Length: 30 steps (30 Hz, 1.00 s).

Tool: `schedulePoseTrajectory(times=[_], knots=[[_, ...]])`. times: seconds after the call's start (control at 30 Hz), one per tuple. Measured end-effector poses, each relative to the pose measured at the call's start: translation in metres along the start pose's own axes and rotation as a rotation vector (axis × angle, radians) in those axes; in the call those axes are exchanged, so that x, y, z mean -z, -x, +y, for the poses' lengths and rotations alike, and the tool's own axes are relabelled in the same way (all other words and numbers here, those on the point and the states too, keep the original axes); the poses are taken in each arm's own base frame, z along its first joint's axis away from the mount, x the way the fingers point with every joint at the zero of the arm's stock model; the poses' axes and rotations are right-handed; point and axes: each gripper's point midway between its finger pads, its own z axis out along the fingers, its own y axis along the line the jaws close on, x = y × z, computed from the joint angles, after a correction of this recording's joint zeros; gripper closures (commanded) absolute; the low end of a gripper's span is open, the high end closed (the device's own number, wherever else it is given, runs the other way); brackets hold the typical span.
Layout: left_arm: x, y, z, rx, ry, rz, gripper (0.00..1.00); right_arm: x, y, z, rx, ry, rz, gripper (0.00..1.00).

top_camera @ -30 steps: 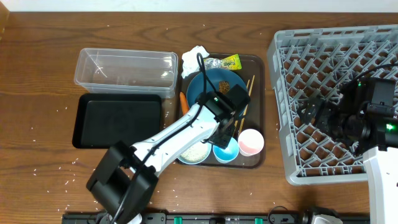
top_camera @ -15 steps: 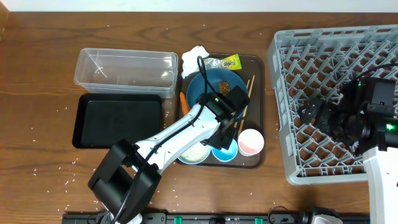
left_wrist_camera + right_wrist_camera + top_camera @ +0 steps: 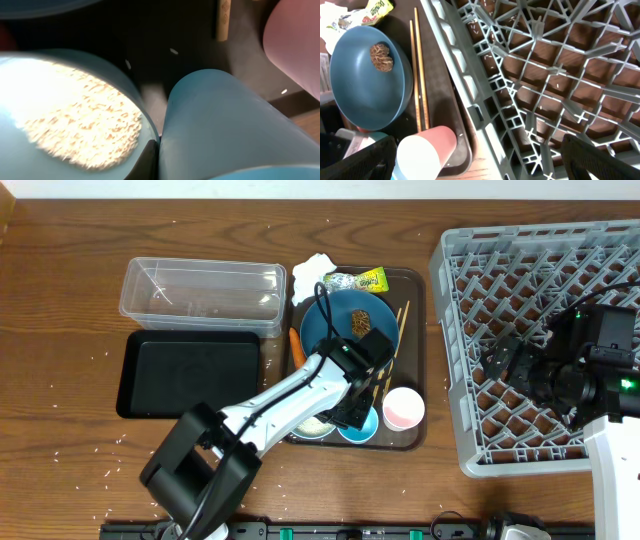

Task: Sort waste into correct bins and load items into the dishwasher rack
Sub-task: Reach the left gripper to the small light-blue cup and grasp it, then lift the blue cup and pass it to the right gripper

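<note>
My left jaws sit low at the small blue cup (image 3: 362,427), beside the white bowl (image 3: 65,110) of rice on the brown tray (image 3: 412,370) toward the desk's front edge. I cannot tell whether they grip. My right jaws hang spread wide over the dishwasher rack (image 3: 452,380) at the right edge.

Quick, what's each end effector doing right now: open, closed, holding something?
Left end effector: at the blue cup, grip cannot be told.
Right end effector: open, empty, above the rack.
</note>
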Motion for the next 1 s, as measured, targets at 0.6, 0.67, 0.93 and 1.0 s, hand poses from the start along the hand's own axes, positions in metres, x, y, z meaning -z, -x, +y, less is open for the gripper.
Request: schedulePoseTrajectory(times=[0.6,0.67,0.93,1.0], knots=[[0.225,0.041,0.026,0.074,-0.451,-0.709,0.94,0.014,-0.009,0.065,0.285,0.393,0.024,0.04],[0.247,0.044,0.020,0.030,-0.570,-0.760,0.94,0.030,-0.017,0.095,0.390,0.601,0.020,0.05],[0.288,0.033,-0.020,-0.177,-0.920,-0.759,0.94,0.108,-0.045,0.169,0.703,1.222,-0.060,0.03],[0.293,0.027,-0.026,-0.205,-0.968,-0.742,0.94,0.119,-0.053,0.180,0.780,1.305,-0.077,0.04]])
